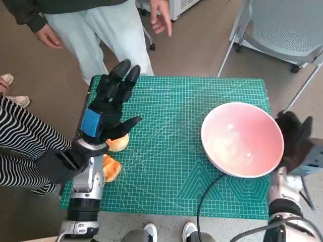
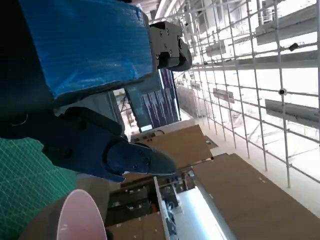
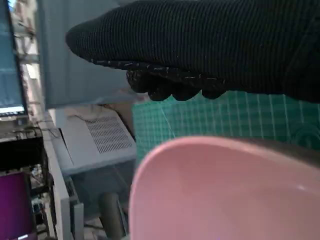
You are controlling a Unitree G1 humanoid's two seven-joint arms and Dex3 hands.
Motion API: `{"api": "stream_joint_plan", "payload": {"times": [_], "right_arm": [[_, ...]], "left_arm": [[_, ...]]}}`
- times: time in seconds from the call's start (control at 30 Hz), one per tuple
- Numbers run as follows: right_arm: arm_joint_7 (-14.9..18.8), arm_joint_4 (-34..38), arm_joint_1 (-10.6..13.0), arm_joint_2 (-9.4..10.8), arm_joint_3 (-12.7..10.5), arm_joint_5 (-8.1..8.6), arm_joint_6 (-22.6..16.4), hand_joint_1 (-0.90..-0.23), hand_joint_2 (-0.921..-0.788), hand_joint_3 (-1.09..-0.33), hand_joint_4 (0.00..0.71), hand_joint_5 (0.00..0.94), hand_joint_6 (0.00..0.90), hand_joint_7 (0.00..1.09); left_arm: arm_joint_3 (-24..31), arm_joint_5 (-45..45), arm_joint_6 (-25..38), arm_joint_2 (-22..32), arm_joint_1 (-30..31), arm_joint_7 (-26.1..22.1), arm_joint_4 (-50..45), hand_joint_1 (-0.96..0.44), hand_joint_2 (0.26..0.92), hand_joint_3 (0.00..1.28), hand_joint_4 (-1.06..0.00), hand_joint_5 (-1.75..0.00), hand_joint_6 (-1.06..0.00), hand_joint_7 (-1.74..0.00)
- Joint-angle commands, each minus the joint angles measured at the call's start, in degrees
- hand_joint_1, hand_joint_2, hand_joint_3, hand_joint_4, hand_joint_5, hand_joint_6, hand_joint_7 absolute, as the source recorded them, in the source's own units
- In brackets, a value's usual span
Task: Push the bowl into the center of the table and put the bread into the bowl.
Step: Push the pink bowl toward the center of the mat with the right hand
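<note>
On the right half of the green gridded cutting mat (image 1: pixel 171 151) that covers the small table sits the wide, shallow pink bowl (image 1: pixel 242 139), its far rim reaching close to the mat's right edge. Nothing lies inside it but pale reflections. No brand or readable writing shows anywhere; the mat bears only its printed white grid and diagonal lines.

Two golden-brown bread rolls lie near the mat's left edge: one bread roll (image 1: pixel 119 143) tucked just under the left hand (image 1: pixel 108 108), the other bread roll (image 1: pixel 111 168) a little nearer the robot, beside the pale forearm. The left hand, black with blue tape across its back, hovers above the mat with fingers stretched apart and holds nothing. The right hand (image 1: pixel 295 138), in its black knitted glove, rests against the bowl's outer right side; whether its fingers are curled or spread, I cannot tell. A black cable (image 1: pixel 204 196) runs over the mat's near edge to the bowl.

Around the table lies a brown floor; a person in pale trousers (image 1: pixel 108 35) stands at the far side, a striped garment (image 1: pixel 25 146) shows at the left, and a grey mesh chair (image 1: pixel 282 27) stands at the far right.
</note>
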Motion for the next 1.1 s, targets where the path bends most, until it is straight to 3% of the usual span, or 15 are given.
{"api": "stream_joint_plan", "payload": {"times": [0.03,0.43,0.87,1.1], "right_arm": [[0.31,0.85,0.58,2.22,-0.46,0.78,1.51,-0.522,-0.921,-0.8,0.126,0.008,0.107,0.36],[4.3,0.67,-1.27,5.76,-1.85,2.11,1.24,-0.519,-0.921,-0.795,0.104,0.002,0.115,0.35],[5.84,0.56,-3.92,8.48,-1.79,2.74,1.37,-0.556,-0.921,-0.763,0.129,0.012,0.124,0.38],[5.43,0.61,-5.12,9.9,-0.91,1.89,1.46,-0.569,-0.921,-0.746,0.149,0.018,0.12,0.39]], "left_arm": [[0.21,0.94,0.53,1.07,1.21,0.66,-1.6,-0.57,0.921,0.1,-0.18,-0.02,0.0,-0.46],[0.38,0.93,1.05,2.08,2.3,1.39,-2.82,-0.56,0.921,0.1,-0.19,-0.02,0.0,-0.47],[0.6,1.14,1.76,2.59,3.72,2.66,-4.78,-0.56,0.921,0.09,-0.19,-0.02,0.0,-0.48],[0.64,1.21,1.92,2.7,4.49,3.38,-5.55,-0.56,0.921,0.09,-0.19,-0.02,0.0,-0.48]]}}
